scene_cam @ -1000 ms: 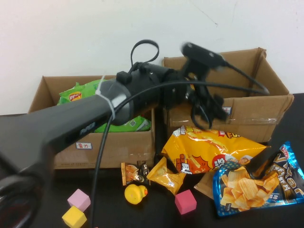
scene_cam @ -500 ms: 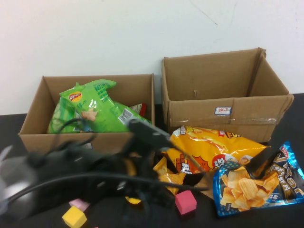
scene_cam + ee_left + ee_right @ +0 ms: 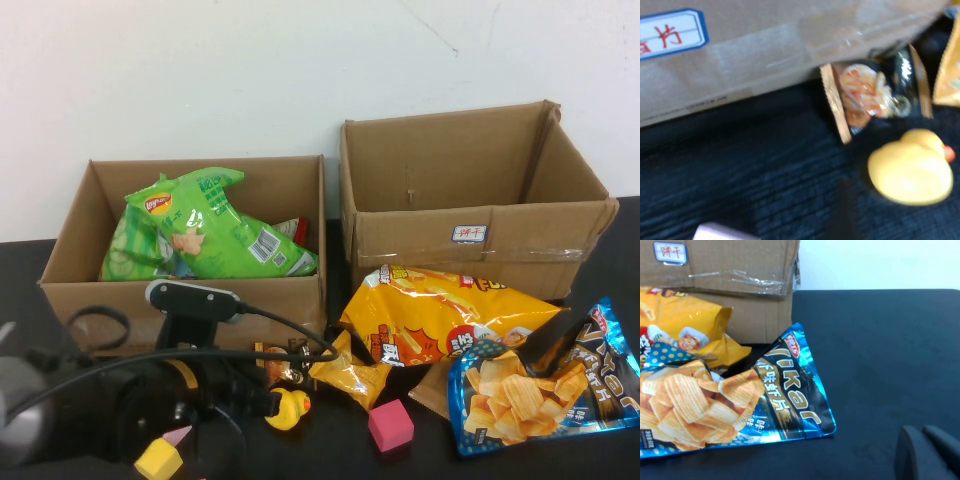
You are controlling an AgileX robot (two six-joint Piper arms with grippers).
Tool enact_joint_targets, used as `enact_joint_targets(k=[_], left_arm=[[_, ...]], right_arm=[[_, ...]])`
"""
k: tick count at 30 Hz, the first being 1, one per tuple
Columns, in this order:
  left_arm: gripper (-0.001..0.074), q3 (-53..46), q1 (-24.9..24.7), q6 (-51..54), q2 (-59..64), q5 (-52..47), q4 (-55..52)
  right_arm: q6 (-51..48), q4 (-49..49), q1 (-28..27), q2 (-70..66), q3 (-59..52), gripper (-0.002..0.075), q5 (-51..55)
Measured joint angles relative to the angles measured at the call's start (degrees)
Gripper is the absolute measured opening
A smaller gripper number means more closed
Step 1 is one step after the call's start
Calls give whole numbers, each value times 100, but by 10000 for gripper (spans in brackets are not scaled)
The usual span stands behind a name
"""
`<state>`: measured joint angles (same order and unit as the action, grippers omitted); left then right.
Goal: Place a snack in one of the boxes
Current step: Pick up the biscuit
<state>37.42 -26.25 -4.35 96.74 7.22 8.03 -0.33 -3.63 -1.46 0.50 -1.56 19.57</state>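
Two cardboard boxes: left box (image 3: 75, 245) holds green chip bags and a red snack bag, right box (image 3: 480, 240) looks empty from here. On the black surface (image 3: 430, 455) in front: one large orange chip bag (image 3: 440, 315), one blue chip bag (image 3: 540, 385), one small yellow packet (image 3: 350, 372), one small dark packet (image 3: 282, 360) against the left box's front wall. Toys: one yellow duck (image 3: 287, 408), two pink cubes (image 3: 391, 425), one yellow cube (image 3: 157, 460).

Left pincer (image 3: 215, 395) low at near left, just beside duck and dark packet; cannot tell its finger state. Right pincer (image 3: 927, 452) pressed together, near the blue bag, over bare surface at far right. Open room there; middle crowded.
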Motion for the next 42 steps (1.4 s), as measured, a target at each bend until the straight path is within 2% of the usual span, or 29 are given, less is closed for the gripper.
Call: enact_joint_targets(k=[2, 3, 5, 8, 18, 28, 35, 40, 42], left_arm=[[571, 12, 0, -58, 280, 324, 137], [614, 41, 11, -100, 431, 478, 167], [660, 166, 11, -232, 711, 759, 195], [682, 403, 11, -463, 1117, 1043, 221], [659, 1191, 0, -925, 2053, 1395, 245], [640, 1354, -99, -1353, 2294, 1165, 76], [529, 1354, -99, -1513, 2341, 1165, 68], [498, 1354, -99, -1529, 2341, 1165, 54], [459, 1354, -99, -1552, 2341, 1165, 54]], right_arm=[[0, 0, 0, 0, 0, -1, 0], [0, 0, 0, 0, 0, -1, 0], [0, 0, 0, 0, 0, -1, 0], [0, 0, 0, 0, 0, -1, 0], [0, 0, 0, 0, 0, -1, 0], [0, 0, 0, 0, 0, -1, 0], [0, 0, 0, 0, 0, -1, 0], [0, 9, 0, 0, 0, -1, 0], [0, 9, 0, 0, 0, -1, 0]])
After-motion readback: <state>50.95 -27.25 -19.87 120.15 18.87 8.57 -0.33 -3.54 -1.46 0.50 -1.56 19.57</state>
